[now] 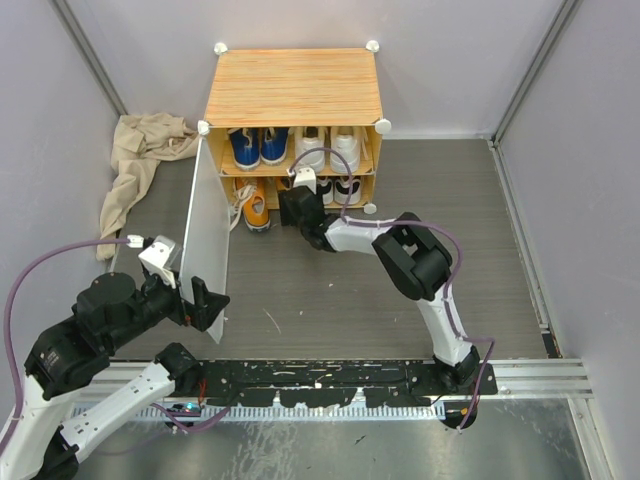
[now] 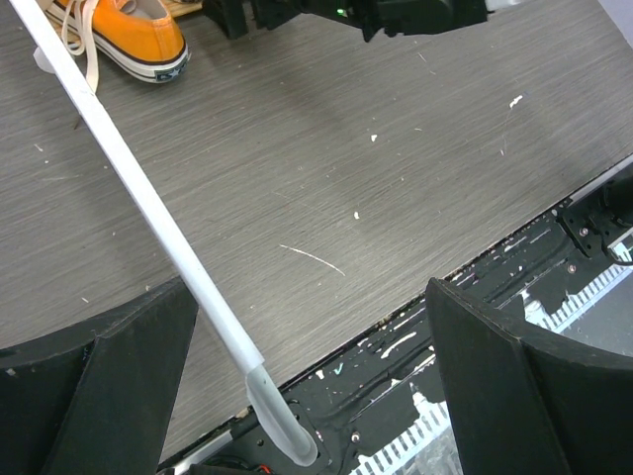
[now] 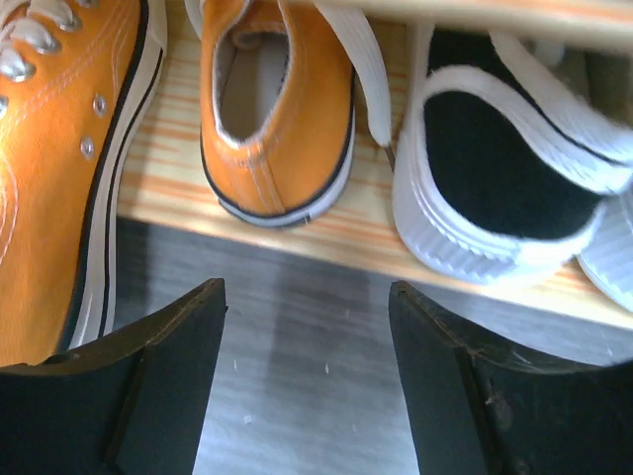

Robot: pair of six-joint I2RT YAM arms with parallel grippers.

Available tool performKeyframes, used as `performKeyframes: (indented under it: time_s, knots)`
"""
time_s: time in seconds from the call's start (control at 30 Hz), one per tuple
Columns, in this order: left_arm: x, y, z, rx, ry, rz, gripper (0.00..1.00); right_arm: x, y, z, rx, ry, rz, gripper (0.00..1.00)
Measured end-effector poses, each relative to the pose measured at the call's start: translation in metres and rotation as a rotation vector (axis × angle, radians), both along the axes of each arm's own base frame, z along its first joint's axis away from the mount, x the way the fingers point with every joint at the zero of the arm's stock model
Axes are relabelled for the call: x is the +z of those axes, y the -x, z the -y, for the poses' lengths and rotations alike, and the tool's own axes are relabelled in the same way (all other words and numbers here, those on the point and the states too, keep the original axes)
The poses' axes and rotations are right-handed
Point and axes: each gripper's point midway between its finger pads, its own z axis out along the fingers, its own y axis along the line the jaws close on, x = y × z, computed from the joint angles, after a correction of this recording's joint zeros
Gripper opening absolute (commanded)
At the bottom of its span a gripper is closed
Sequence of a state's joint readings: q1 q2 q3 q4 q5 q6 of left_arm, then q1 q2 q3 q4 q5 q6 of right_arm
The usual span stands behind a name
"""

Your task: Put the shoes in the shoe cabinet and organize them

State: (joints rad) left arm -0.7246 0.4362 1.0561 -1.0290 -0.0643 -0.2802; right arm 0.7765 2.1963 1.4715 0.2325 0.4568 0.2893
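Note:
The shoe cabinet [image 1: 293, 85] stands at the back with its pale door [image 1: 205, 235] swung open to the left. Blue shoes [image 1: 258, 146] and white shoes [image 1: 328, 148] fill the upper shelf. On the lower shelf are an orange shoe [image 3: 272, 109], heel toward me, and a pair of black-and-white shoes. A second orange shoe [image 3: 49, 178] [image 1: 257, 212] [image 2: 129, 35] sits at the left of the lower shelf, sticking out over its front edge. My right gripper [image 3: 305, 292] [image 1: 294, 206] is open and empty just before the lower shelf. My left gripper [image 2: 309, 287] [image 1: 205, 302] is open, with the door's edge [image 2: 148, 203] between its fingers.
A crumpled beige cloth [image 1: 140, 160] lies at the back left beside the cabinet. Grey walls close in both sides. The black base rail [image 1: 340, 375] runs along the near edge of the table.

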Motion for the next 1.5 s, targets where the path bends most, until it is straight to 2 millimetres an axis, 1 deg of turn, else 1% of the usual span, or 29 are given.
performKeyframes:
  time_s: [0.1,0.2,0.27,0.33,0.37,0.43,0.53,0.63,0.8,0.9,0.93,1.07,1.13,1.2,1.3,1.5]
  knots:
    - [0.0,0.0,0.0,0.0,-0.001,-0.001,0.98,0.007,0.016,0.006,0.019,-0.002,-0.007,0.74]
    - [0.0,0.0,0.0,0.0,0.0,0.0,0.98,0.031,0.032,0.001,0.073,-0.038,0.008,0.73]
    - [0.0,0.0,0.0,0.0,0.001,0.002,0.98,0.054,0.043,-0.011,0.142,-0.085,0.031,0.73]
    - [0.0,0.0,-0.001,0.0,0.001,0.003,0.98,0.072,0.052,-0.023,0.216,-0.126,0.05,0.73]
    - [0.0,0.0,-0.001,-0.001,0.0,0.004,0.98,0.079,0.056,-0.029,0.255,-0.144,0.056,0.73]
    - [0.0,0.0,-0.001,-0.001,0.0,0.004,0.98,0.086,0.062,-0.04,0.316,-0.167,0.063,0.73]
    - [-0.002,0.0,-0.001,-0.001,-0.001,0.003,0.98,0.081,0.072,-0.05,0.382,-0.173,0.042,0.73]
    - [-0.002,0.0,0.0,-0.001,-0.001,0.003,0.98,0.073,0.074,-0.056,0.411,-0.172,0.022,0.73]
    - [-0.001,0.001,-0.001,0.0,0.004,0.01,0.98,0.057,0.065,-0.074,0.442,-0.176,0.002,0.72]
    - [0.0,0.001,-0.002,0.001,0.005,0.012,0.98,0.05,0.058,-0.084,0.447,-0.178,-0.005,0.69]
    - [0.0,0.001,-0.002,0.001,0.005,0.012,0.98,0.047,0.056,-0.087,0.448,-0.177,-0.01,0.67]
    - [0.0,0.001,-0.002,0.001,0.005,0.013,0.98,0.04,0.049,-0.094,0.44,-0.174,-0.015,0.51]
    - [0.0,0.001,-0.002,0.001,0.006,0.014,0.98,0.038,0.048,-0.095,0.438,-0.171,-0.023,0.37]
    - [0.0,0.002,-0.002,0.001,0.008,0.017,0.98,0.04,0.047,-0.095,0.434,-0.171,-0.025,0.2]
    - [0.001,0.002,-0.003,0.0,0.01,0.022,0.98,0.043,0.043,-0.094,0.412,-0.169,-0.019,0.02]
    - [0.001,0.002,-0.003,0.0,0.011,0.023,0.98,0.044,0.041,-0.092,0.358,-0.152,-0.002,0.01]
